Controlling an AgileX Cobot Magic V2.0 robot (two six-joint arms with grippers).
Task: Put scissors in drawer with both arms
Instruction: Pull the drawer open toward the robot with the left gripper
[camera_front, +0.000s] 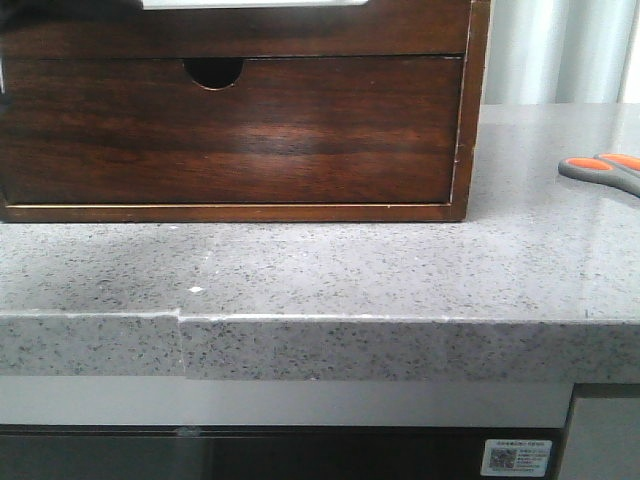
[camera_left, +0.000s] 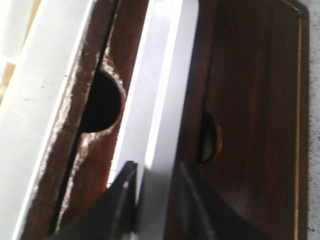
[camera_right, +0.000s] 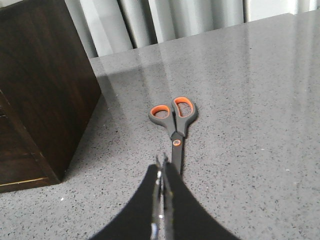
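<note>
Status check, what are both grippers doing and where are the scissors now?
Right gripper shut, empty, over the scissors' blades. Left gripper at the drawer edge, grip unclear. Scissors flat on the countertop, nothing blocking.
</note>
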